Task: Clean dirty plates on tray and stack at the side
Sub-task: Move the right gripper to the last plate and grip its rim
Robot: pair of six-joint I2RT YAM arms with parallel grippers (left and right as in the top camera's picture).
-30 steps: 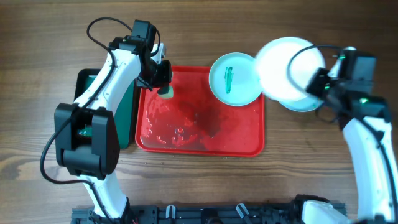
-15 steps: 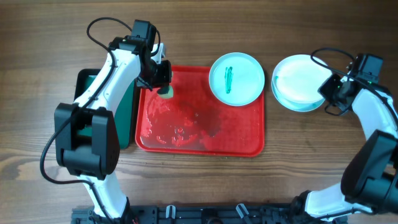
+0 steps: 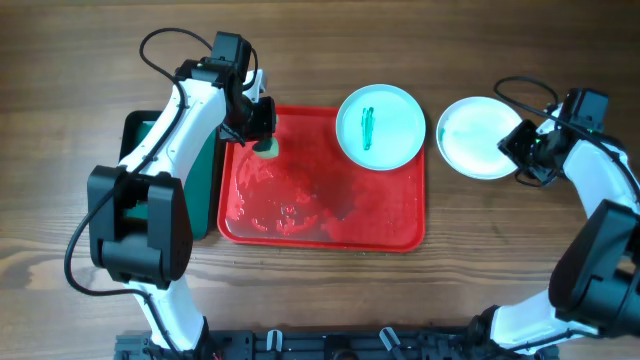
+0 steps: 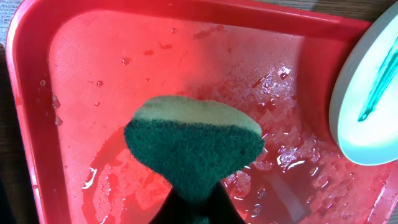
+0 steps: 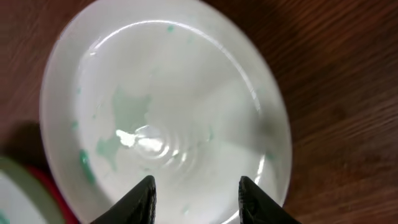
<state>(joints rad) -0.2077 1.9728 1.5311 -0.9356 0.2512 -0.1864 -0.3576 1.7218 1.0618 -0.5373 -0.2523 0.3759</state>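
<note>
White and wet, the cleaned plate (image 3: 478,137) that our right end effector (image 3: 527,150) carried in the air 1 second ago now lies on the bench (image 3: 500,260) just right of the tray (image 3: 320,205). The jaws stand apart over it, gripping nothing. We judge that plate stacked. 1 scribbled plate (image 3: 380,126) waits on the tray's far right corner, well apart from our left end effector (image 3: 262,135), which is clamped on the sponge (image 4: 193,146).
</note>
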